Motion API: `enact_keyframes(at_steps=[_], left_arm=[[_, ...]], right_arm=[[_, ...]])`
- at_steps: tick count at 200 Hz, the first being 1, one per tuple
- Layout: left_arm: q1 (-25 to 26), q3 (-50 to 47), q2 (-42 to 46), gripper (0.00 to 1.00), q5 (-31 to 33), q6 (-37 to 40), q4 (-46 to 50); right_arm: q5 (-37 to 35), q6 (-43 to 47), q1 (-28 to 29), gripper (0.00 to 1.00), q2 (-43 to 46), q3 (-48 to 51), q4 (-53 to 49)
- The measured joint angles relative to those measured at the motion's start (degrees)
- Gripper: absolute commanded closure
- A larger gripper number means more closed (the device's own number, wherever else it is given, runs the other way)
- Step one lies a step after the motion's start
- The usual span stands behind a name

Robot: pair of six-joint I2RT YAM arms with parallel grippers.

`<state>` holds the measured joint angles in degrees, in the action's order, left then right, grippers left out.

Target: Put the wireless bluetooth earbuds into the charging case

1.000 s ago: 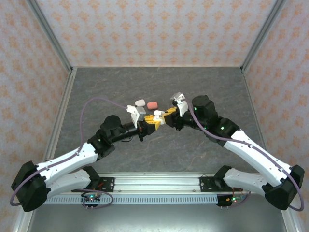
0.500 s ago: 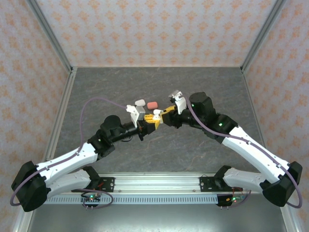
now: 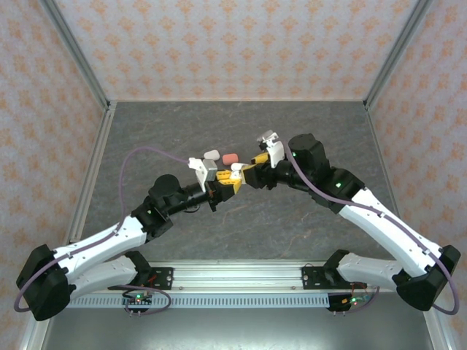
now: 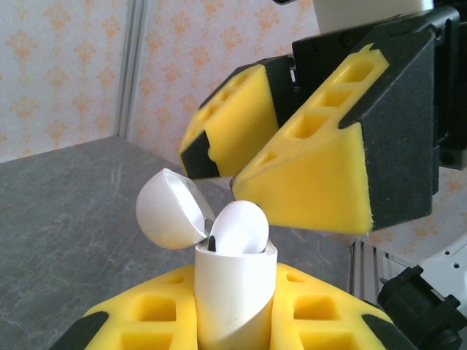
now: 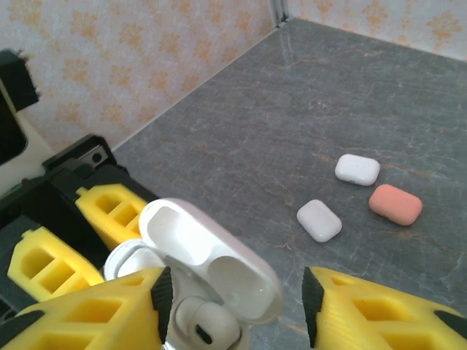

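My left gripper [image 4: 235,324] is shut on a white charging case [image 4: 235,292], holding it upright above the table with its lid [image 4: 171,208] flipped open. One white earbud [image 4: 239,227] sits in the case's mouth, its rounded head sticking out. My right gripper [image 5: 233,313] hovers right over the case with its yellow fingers [image 5: 387,313] spread apart on either side of the earbud [image 5: 204,324] and the lid [image 5: 219,255]. In the top view both grippers meet at mid-table, the left gripper [image 3: 226,184] below and the right gripper [image 3: 246,172] beside it.
Two closed white cases [image 5: 319,219] [image 5: 357,169] and a coral case [image 5: 395,204] lie on the grey table behind the grippers. A white case [image 3: 211,154] and the coral case [image 3: 230,157] lie just beyond the left wrist. Patterned walls close the table [image 3: 306,131].
The right gripper's jaws have spread apart over the case. The left gripper keeps its hold on the case, and both arms have shifted only slightly.
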<state>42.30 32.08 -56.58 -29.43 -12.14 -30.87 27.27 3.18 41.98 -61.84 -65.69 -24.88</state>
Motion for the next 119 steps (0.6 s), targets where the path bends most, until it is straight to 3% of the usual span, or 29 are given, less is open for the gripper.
enact_keyframes(at_steps=[38,68,119], left_arm=[[0.0,-0.33,1.42,1.0,-0.11,0.0,-0.9],[0.0,-0.74,2.12,1.0,-0.13,0.0,-1.18],[0.0,-0.74,2.84,1.0,-0.13,-0.02,-1.2]], right_arm=[[-1.31,-1.01,-0.55,0.13,3.19,-0.09,0.11],[1.9,-3.43,-2.75,0.0,5.44,1.31,2.49],[12.22,-7.72,-3.04,0.01,1.75,2.51,5.64]])
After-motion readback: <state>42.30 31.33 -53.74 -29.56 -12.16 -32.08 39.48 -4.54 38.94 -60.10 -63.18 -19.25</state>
